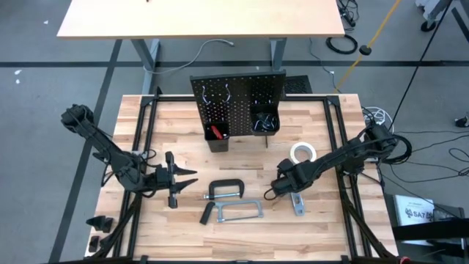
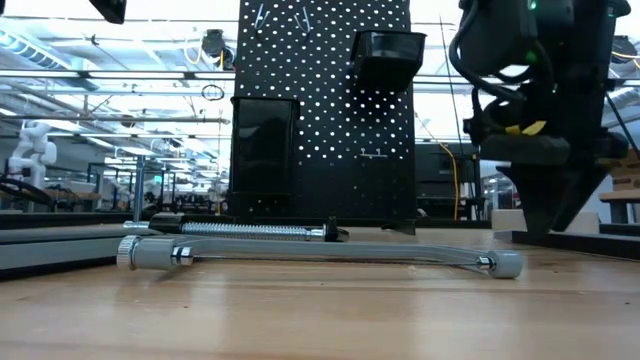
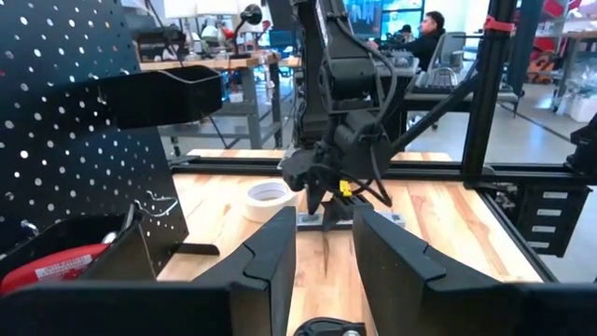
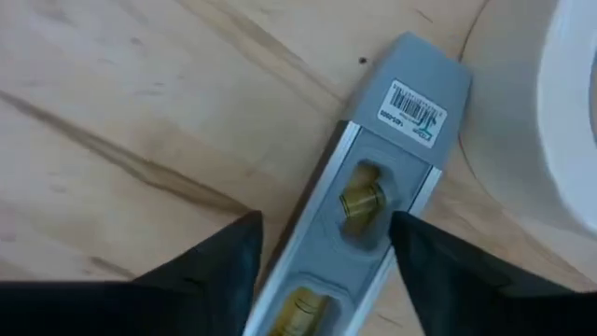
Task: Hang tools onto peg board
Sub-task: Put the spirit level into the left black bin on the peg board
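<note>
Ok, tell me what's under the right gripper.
The grey level lies flat on the wooden tabletop between the right gripper's open fingers, beside the white tape roll. Its near end is hidden.

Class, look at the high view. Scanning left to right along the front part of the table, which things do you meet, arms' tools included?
Left tool → black C-clamp → hacksaw → right tool, over the grey level. The hacksaw sits in front of the clamp and reaches further right, so it comes next.

Bare tabletop (image 1: pixel 183 143) left of peg board (image 1: pixel 238 95); hacksaw (image 1: pixel 238 213) blocks centre
</note>
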`<state>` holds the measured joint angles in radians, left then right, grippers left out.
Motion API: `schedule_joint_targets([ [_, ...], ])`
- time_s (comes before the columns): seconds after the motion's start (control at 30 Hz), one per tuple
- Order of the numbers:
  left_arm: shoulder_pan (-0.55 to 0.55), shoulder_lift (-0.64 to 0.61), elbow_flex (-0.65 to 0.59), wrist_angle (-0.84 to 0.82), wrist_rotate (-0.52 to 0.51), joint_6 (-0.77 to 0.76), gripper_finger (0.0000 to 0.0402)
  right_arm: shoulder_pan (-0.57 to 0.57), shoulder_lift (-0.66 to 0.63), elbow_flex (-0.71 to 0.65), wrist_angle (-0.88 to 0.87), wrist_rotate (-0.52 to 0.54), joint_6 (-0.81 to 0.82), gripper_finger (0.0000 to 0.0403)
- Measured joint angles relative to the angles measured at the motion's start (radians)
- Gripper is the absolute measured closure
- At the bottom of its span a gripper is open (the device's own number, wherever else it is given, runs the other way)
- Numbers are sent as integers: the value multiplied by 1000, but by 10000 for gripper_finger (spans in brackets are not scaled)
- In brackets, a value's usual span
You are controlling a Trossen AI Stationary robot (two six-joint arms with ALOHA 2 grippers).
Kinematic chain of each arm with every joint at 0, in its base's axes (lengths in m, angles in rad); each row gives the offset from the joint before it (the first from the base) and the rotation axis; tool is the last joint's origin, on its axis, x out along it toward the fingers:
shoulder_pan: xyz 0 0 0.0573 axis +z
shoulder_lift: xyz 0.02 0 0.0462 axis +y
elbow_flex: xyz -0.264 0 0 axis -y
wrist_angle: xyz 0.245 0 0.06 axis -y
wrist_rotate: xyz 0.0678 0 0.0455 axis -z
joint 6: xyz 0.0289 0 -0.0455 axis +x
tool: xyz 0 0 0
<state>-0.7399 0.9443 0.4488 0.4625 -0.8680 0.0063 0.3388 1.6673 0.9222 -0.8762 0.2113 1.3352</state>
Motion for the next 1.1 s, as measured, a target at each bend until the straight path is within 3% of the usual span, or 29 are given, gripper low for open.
schedule_joint_targets([
  [0.17,0,0,0,0,0,0,288,-6,3,0,2,-9,6,109],
  [0.3,0,0,0,0,0,0,288,-6,-11,0,30,-54,-32,92],
  [1.1,0,0,0,0,0,-1,288,11,-60,-42,14,-92,38,89],
])
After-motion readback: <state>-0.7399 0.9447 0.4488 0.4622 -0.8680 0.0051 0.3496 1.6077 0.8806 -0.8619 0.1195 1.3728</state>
